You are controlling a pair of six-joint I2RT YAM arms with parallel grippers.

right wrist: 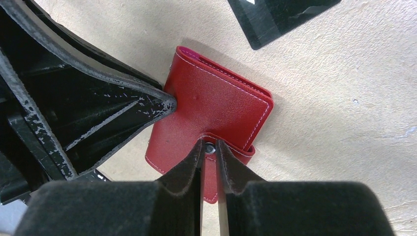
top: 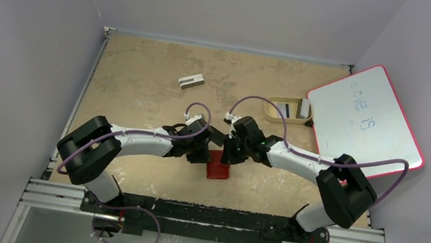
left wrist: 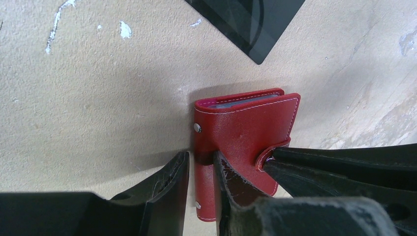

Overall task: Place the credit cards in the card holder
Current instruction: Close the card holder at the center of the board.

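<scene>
**Both grippers on the closed wallet, snap tab pinched**

The red wallet (left wrist: pixel 246 137) lies flat on the table (top: pixel 139 97), midway between the two arms and just ahead of their bases. It is folded shut. A thin pale sliver shows along its far open edge, but I cannot tell whether that is a card.

The left gripper (left wrist: pixel 200 162) straddles the wallet's fold edge, its fingers drawn in against the leather on either side, so it looks clamped there. The right gripper (right wrist: pixel 210 146) comes from the opposite side. Its fingers are nearly together, pinching the snap tab (left wrist: pixel 263 157) right at the metal stud (right wrist: pixel 210 148).

The wallet therefore sits directly between the two fingertips. The fold faces the left arm and the tab faces the right, and both are touching it. In the top view its longer side runs roughly away from the bases, across the line joining the grippers.

My judgement is that the step in hand is popping the snap. The right gripper would peel the tab away from the left one, which anchors the fold.

A black card (left wrist: pixel 251 22) lies on the table just beyond the wallet. More cards (top: pixel 286 109) rest in the tan tray (top: pixel 273 112), well apart on the far right, and the right arm is nearer to them.
</scene>
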